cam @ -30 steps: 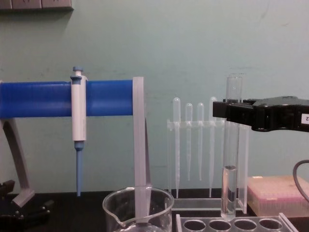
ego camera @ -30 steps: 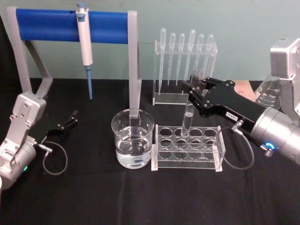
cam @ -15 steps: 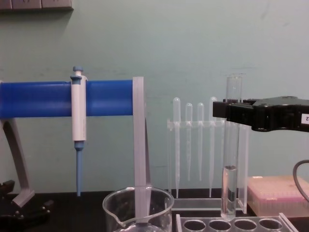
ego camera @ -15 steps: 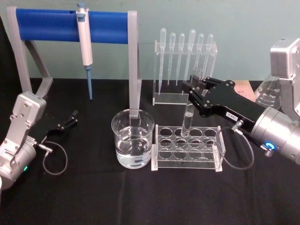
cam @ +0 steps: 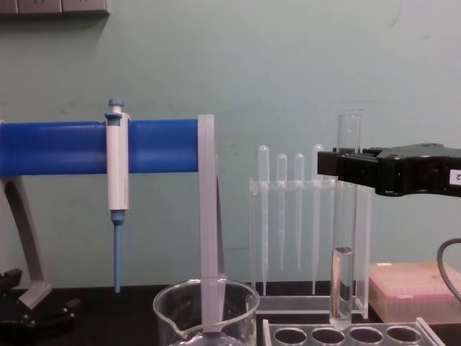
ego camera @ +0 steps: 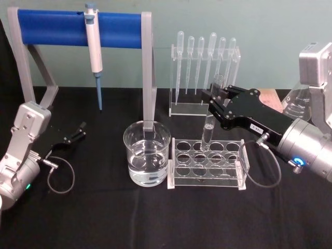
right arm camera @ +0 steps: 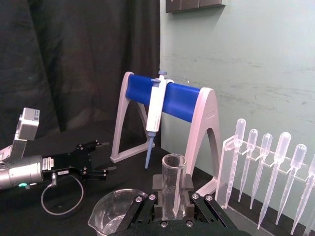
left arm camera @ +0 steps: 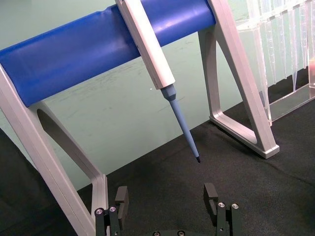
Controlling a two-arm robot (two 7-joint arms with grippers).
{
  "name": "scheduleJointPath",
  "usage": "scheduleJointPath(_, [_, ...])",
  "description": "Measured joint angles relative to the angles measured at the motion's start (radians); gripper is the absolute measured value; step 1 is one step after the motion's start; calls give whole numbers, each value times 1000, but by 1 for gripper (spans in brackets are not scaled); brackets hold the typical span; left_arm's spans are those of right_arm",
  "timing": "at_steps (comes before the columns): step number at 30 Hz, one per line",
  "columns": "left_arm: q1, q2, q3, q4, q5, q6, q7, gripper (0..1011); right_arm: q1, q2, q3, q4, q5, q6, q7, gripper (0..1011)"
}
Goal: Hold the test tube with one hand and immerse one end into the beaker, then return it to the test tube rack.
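The test tube (ego camera: pixel 209 122) stands upright with a little clear liquid in its rounded end (cam: pixel 341 285). That end hangs just over a back-row hole of the clear rack (ego camera: pixel 207 165). My right gripper (ego camera: pixel 213 100) is shut on the test tube's upper part, and its black fingers (right arm camera: pixel 158 189) clamp the glass just under the open rim (right arm camera: pixel 173 160). The beaker (ego camera: pixel 147 153), partly filled with water, sits on the black table left of the rack and apart from the tube. My left gripper (ego camera: pixel 78 130) is parked at the far left, open (left arm camera: pixel 166 196) and holding nothing.
A white-and-blue pipettor (ego camera: pixel 95 49) hangs on the blue-barred stand (ego camera: pixel 52 26) behind the beaker. A clear holder with several plastic pipettes (ego camera: pixel 205 57) stands behind the rack. A glass flask (ego camera: pixel 296 104) and a pink tip box (cam: pixel 414 292) are at the back right.
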Motion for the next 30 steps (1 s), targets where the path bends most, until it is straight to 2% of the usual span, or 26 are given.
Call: scheduleJointPath(30, [0,0,0,0,0,0,0,1000,0,0,0,0,0,0,0,227])
